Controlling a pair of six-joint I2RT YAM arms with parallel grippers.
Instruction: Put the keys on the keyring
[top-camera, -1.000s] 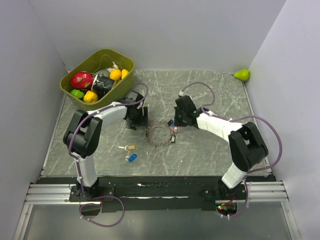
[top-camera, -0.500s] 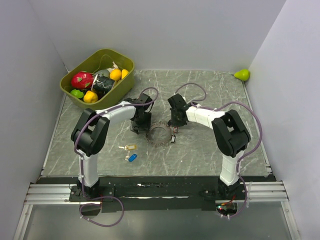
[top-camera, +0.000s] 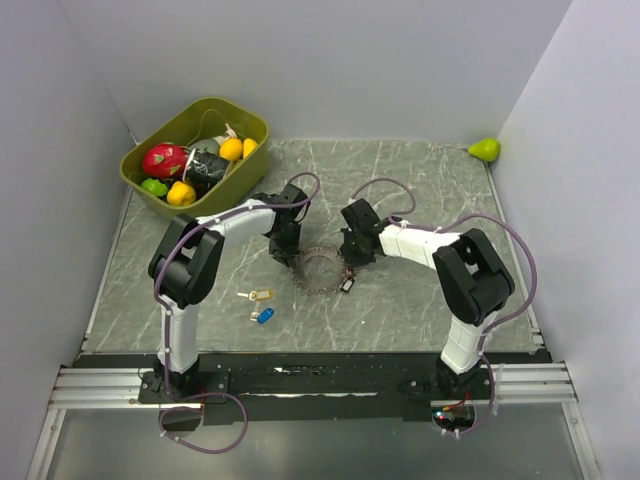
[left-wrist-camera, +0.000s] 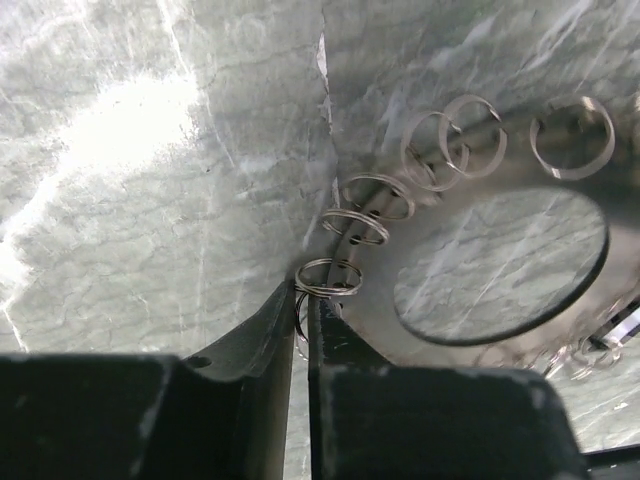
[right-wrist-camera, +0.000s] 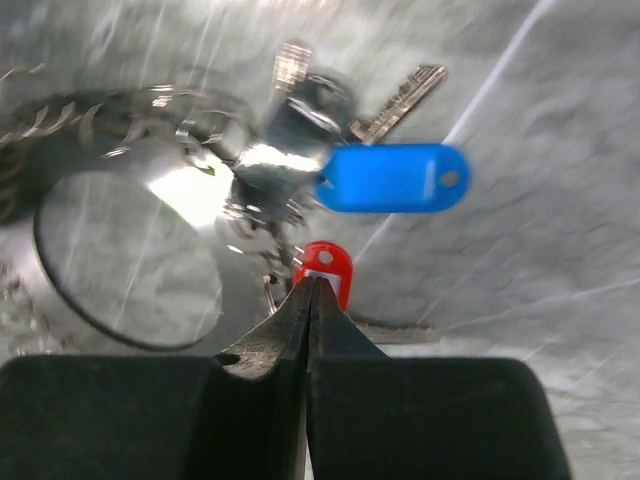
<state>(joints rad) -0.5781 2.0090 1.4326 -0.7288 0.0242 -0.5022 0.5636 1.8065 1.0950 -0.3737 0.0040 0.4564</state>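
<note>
On the grey marbled table (top-camera: 430, 190), in the top view, the keyring (top-camera: 322, 268) is lying flat near the centre, between the two arms. The left gripper (top-camera: 289, 250) is bearing down on its left edge and the right gripper (top-camera: 352, 260) on its right edge. Two loose keys, one beige-tagged (top-camera: 258, 295) and one blue-tagged (top-camera: 264, 316), are lying apart from the keyring, nearer and further left. An olive bin (top-camera: 200, 112) holding fruit toys (top-camera: 165, 160) is standing at the far left. A green pear toy (top-camera: 485, 149) is sitting in the far right corner.

In the left wrist view, the fingers are standing almost together, leaving only a thin slit. A small wire loop (left-wrist-camera: 330, 277) on the keyring's rim is sitting pinched at their tips. More loops are lining the rim around a wide oval opening.

In the right wrist view, the fingers are pressing fully together with no gap. Their tips are touching the near edge of a red tag (right-wrist-camera: 325, 265); whether they are pinching it cannot be told. A blue tag (right-wrist-camera: 392, 177) and a metal key blade (right-wrist-camera: 405, 93) are lying just beyond, against the keyring's blurred right edge.
</note>
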